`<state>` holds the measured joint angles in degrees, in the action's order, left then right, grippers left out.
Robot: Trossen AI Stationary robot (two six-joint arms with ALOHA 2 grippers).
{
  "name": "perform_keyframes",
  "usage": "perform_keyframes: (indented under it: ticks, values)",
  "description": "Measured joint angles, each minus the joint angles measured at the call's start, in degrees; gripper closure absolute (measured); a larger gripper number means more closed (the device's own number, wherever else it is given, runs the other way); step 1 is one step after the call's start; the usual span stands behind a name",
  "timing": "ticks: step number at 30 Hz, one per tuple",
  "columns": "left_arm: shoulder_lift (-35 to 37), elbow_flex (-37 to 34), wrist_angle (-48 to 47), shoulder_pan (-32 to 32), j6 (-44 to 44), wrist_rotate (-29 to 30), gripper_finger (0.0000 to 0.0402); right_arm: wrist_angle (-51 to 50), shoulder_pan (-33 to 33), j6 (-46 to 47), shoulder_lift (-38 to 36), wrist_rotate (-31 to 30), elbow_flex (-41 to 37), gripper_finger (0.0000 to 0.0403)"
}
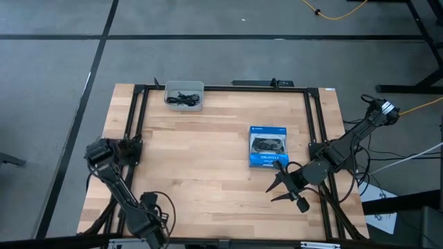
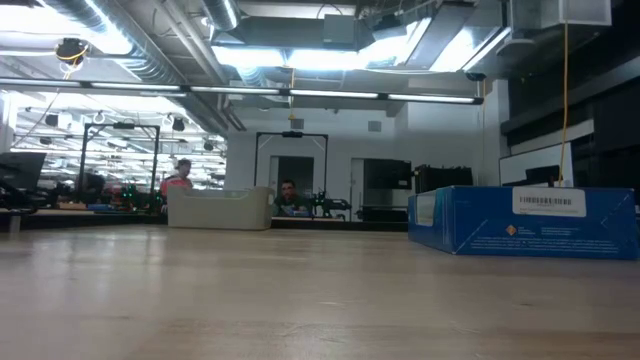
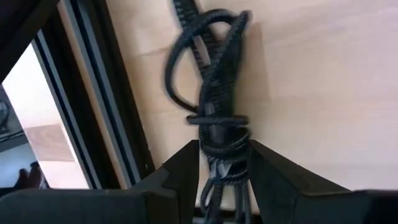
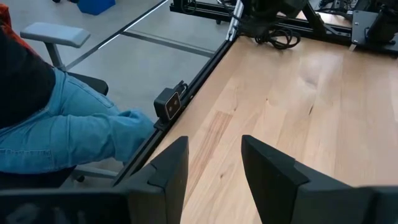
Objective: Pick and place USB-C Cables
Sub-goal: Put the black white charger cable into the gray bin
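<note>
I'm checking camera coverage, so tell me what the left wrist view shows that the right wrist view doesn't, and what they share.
Only the left wrist view shows a black cable bundle between the left gripper's open fingers. Only the right wrist view shows the open, empty right gripper, a seated person's leg beside the table, and a small camera on the table's edge. Both show the wooden tabletop and its black frame rail.

- The left arm folds back at the table's near left corner; its elbow is beside the left rail and its forearm runs toward the near edge.
- The left gripper (image 3: 224, 165) is part open over a black cable (image 3: 214, 81). The cable bundle sticks out past the fingers (image 3: 177, 171).
- The right arm reaches in from the right edge, bent at the elbow over the right rail.
- The right gripper (image 1: 280, 187) is high over the wood with its fingers (image 4: 168, 168) spread apart, holding nothing.
</note>
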<state>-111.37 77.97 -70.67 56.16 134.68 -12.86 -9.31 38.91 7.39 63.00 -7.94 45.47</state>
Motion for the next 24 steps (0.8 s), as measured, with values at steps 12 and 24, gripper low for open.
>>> perform_keyframes:
  ticks: [12,24]
  values:
    - [-4.80,0.11,1.83,0.29,-0.24,-1.22,0.0275,0.01,0.01,2.00,-0.02,0.00,0.00,0.0250]
    - [-5.99,0.07,3.38,0.67,-4.42,-0.20,0.0343,0.01,0.01,3.01,-0.04,0.02,0.00,0.0250]
